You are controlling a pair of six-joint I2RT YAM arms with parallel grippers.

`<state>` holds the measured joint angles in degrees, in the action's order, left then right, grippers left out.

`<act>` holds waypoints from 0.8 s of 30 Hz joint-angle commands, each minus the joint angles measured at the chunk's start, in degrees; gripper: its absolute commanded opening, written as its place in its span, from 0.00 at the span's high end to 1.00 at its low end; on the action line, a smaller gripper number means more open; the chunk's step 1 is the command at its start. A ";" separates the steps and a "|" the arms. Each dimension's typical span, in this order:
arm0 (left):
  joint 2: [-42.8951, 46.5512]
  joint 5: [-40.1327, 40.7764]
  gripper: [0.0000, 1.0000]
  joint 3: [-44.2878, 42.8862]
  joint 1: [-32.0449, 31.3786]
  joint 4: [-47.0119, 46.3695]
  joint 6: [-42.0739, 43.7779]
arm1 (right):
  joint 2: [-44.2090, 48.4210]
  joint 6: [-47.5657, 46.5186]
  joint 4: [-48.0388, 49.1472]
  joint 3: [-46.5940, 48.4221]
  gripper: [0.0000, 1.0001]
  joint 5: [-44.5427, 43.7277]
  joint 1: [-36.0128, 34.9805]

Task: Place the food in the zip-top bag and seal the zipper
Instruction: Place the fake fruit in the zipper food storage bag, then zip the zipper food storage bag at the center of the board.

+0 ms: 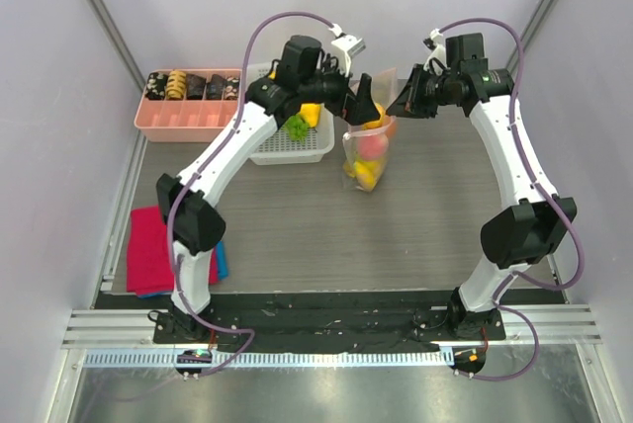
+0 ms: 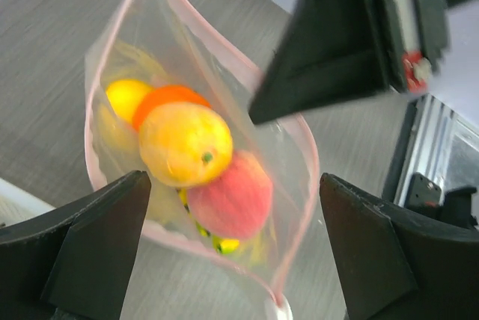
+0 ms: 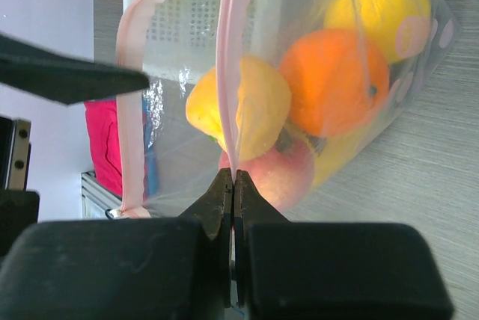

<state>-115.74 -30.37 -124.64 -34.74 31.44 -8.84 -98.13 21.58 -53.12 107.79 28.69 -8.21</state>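
Pinching the zipper (image 3: 228,73), right fingers (image 3: 217,202) sit closed; the zip-top bag (image 2: 288,208) mouth lies between wide-open left fingers (image 2: 97,238).

You are looking down on a grey wood-grain table (image 1: 297,235) enclosed by plain pale lilac walls (image 1: 59,97), with slim metal posts (image 1: 99,8) in the back corners. A ribbed aluminium rail (image 1: 326,329) runs along the near edge (a brushed steel sheet (image 1: 326,398) lies below it). Light is soft and even.

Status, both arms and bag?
Right gripper shut on zipper; left gripper open at mouth. Zip-top bag holds fruit, unsealed. Green piece in white basket.
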 commanded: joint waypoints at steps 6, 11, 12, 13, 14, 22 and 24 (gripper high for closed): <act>31.96 -11.65 0.00 49.71 8.99 -46.97 -11.47 | 7.33 9.69 7.83 -6.78 0.99 3.47 -0.23; 40.24 -9.71 0.00 65.99 8.73 -47.89 -3.46 | 11.64 17.69 15.32 -15.85 0.99 5.07 -0.14; 39.98 -11.27 0.00 66.80 8.73 -47.96 -3.55 | 12.16 18.14 16.29 -16.11 0.99 5.06 0.03; 39.72 -12.25 0.00 67.50 8.64 -48.49 -3.73 | 12.17 18.75 16.56 -16.20 0.99 5.06 0.03; 39.54 -12.78 0.00 68.38 7.85 -51.19 -3.90 | 12.26 19.63 16.73 -16.12 0.99 5.15 0.21; 32.27 -5.23 0.23 70.77 0.99 -61.23 1.90 | 13.40 20.78 17.44 -16.91 0.99 6.12 0.21; 30.76 -5.05 0.26 69.54 0.90 -63.59 1.20 | 14.19 20.60 17.35 -17.26 0.99 5.94 0.21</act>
<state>-82.08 -38.26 -52.49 -34.02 -22.15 -9.26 -87.94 40.88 -38.87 90.65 33.19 -8.12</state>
